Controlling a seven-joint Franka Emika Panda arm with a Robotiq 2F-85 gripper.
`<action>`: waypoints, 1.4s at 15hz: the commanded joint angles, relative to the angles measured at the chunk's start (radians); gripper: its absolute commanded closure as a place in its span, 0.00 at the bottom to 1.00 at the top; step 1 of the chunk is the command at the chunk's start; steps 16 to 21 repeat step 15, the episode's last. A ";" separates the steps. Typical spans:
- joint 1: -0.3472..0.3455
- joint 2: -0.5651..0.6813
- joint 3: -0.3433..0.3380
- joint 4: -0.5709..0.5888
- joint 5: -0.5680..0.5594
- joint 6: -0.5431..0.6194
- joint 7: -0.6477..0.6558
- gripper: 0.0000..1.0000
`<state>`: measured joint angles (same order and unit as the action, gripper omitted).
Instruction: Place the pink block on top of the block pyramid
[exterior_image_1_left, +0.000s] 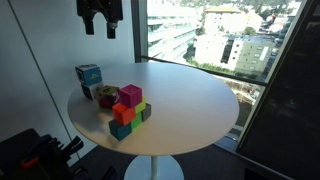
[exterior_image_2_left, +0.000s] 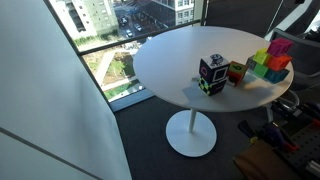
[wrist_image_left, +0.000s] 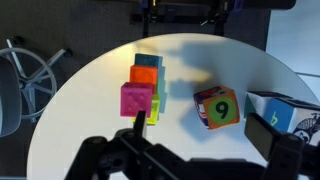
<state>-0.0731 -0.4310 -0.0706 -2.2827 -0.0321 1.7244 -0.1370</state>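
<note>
my gripper (exterior_image_1_left: 100, 20) hangs high over the table (exterior_image_1_left: 195, 100), well apart from everything on it. its fingers stand apart with nothing between them. the wrist view looks straight down past them at the blocks and shows the same: a wide gap and no block in it.

the pink block (exterior_image_1_left: 130, 96) sits on the block pyramid (exterior_image_1_left: 122, 114). in both exterior views it is the highest cube of the cluster, resting on the orange-red and lime green cubes, with the teal and green ones beneath. from the wrist it shows as a magenta square (wrist_image_left: 137, 100) at the near end of the cluster, and it looks roughly level, not tipped. i cannot tell from here how squarely it sits on the cubes under it.

so i judge the placing step done: the block is up, i have let go, and i am clear of the stack. little is left but to keep out of the way. if i move at all, it should be up or off to the side, never down through the cluster, since a brush against the top cube could knock it off. the cube with a 9 on it (wrist_image_left: 217, 107) and the light blue cube (wrist_image_left: 272, 112) stand near the pyramid but apart from it, and they need nothing from me.
</note>
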 joint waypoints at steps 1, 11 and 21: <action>0.008 -0.026 0.004 0.027 -0.004 -0.025 0.029 0.00; 0.013 -0.050 0.001 0.011 -0.003 0.022 0.018 0.00; 0.014 -0.050 0.001 0.011 -0.003 0.022 0.018 0.00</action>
